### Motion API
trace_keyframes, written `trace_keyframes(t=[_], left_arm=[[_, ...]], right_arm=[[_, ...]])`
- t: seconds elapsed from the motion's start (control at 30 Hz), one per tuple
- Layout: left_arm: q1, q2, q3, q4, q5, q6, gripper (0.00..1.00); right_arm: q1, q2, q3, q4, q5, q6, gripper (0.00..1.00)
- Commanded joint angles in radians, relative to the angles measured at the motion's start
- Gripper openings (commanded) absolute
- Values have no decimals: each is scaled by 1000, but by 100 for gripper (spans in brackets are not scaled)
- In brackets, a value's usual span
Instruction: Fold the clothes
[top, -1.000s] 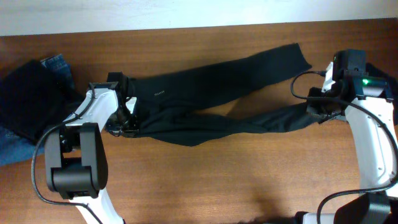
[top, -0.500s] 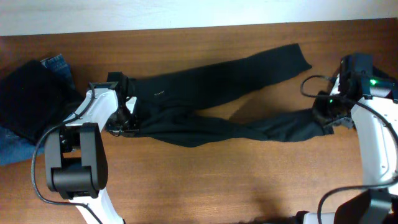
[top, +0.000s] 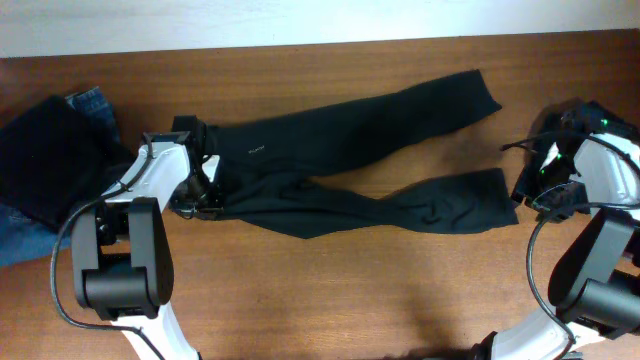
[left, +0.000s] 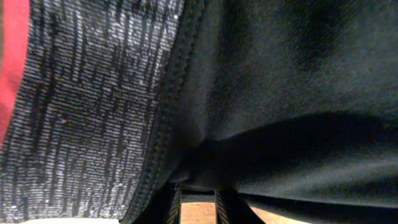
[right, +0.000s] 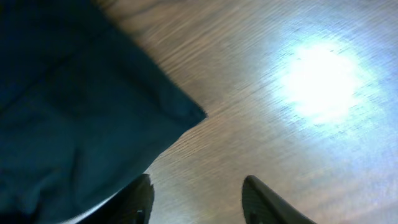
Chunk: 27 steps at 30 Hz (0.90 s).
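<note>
The black trousers (top: 330, 140) lie across the table, waist at the left and both legs running right. The lower leg (top: 440, 205) ends near the right arm. My left gripper (top: 200, 197) is at the waist and shut on the cloth. In the left wrist view the grey waistband (left: 81, 106), red trim (left: 12, 56) and black fabric (left: 286, 81) fill the frame above the close-set fingers (left: 197, 208). My right gripper (top: 535, 190) is open and empty just right of the lower leg's end. In the right wrist view its fingers (right: 199, 199) straddle bare wood beside the leg's corner (right: 68, 112).
Blue denim jeans (top: 95, 105) and a dark cloth (top: 40, 160) are piled at the table's left edge. The wooden table (top: 350, 290) ends at a white strip along the back (top: 300, 20).
My right gripper laid the lower leg's end down on the table, let it go and moved off a little further right. The leg now lies straighter. The left arm has not moved.
</note>
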<state>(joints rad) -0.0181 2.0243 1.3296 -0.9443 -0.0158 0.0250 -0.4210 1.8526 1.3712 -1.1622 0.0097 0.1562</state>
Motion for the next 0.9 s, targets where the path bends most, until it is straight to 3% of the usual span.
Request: trace_keyframes(t=[0.0, 0.23, 0.87], left_arm=[[10, 79, -38, 66, -25, -13, 19], [10, 79, -38, 72, -24, -13, 19], [10, 79, -38, 72, -24, -14, 19]], right_arm=[[9, 2, 2, 14, -95, -123, 55], [9, 2, -4, 34, -100, -123, 56], [9, 2, -245, 327, -111, -122, 62]])
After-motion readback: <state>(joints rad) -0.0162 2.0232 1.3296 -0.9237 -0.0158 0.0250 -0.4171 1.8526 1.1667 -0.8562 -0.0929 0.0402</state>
